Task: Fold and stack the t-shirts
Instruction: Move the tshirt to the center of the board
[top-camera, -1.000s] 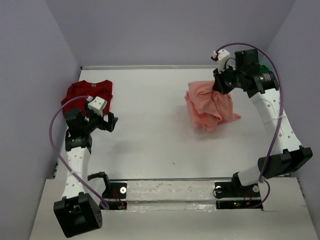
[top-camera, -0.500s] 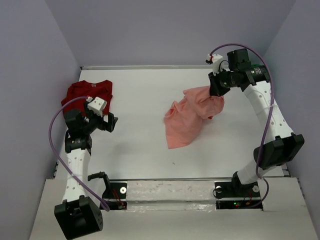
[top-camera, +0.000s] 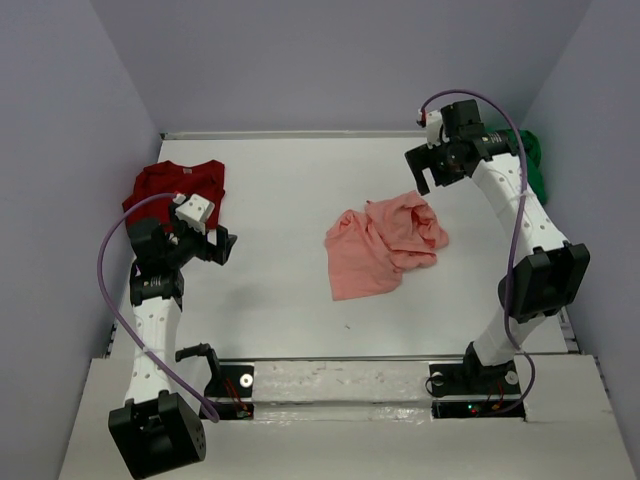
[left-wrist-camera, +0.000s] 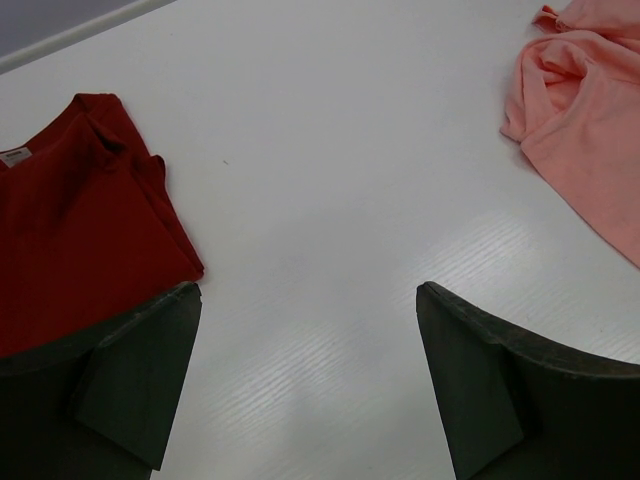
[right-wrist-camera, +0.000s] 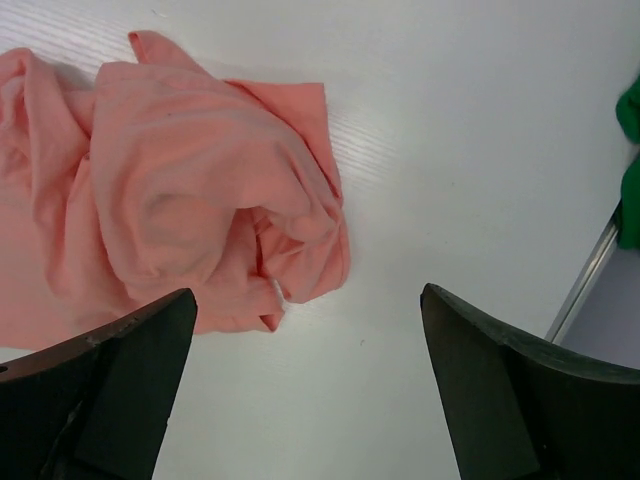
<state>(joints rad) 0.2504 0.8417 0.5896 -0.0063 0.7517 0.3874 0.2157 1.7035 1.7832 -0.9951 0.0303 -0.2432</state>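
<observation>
Two pincers are in view, and both stand wide open with nothing between the fingers. The left gripper (left-wrist-camera: 308, 300) hangs above the bare white table (top-camera: 290, 190), its jaws far apart. Its left finger is just beside the edge of the dark red shirt (top-camera: 175, 185), but I cannot tell if it touches the cloth. This shirt lies rather flat at about 10 o'clock on the table, near the left wall.

The right gripper (right-wrist-camera: 307, 300) is open equally wide and holds nothing. It hovers above the table, at 1 o'clock from the salmon-pink shirt (top-camera: 380, 245) and apart from it. This shirt lies crumpled and partly spread, a little toward 3 o'clock from the table centre. One part is bunched in folds and another part lies flatter, toward 8 o'clock.

The bright green shirt (top-camera: 535, 165) sits at 2 o'clock, at the far right edge of the table, partly hidden behind the right arm.

The surface is white and smooth. Plain lavender-grey walls (top-camera: 330, 60) close the table on three sides.
</observation>
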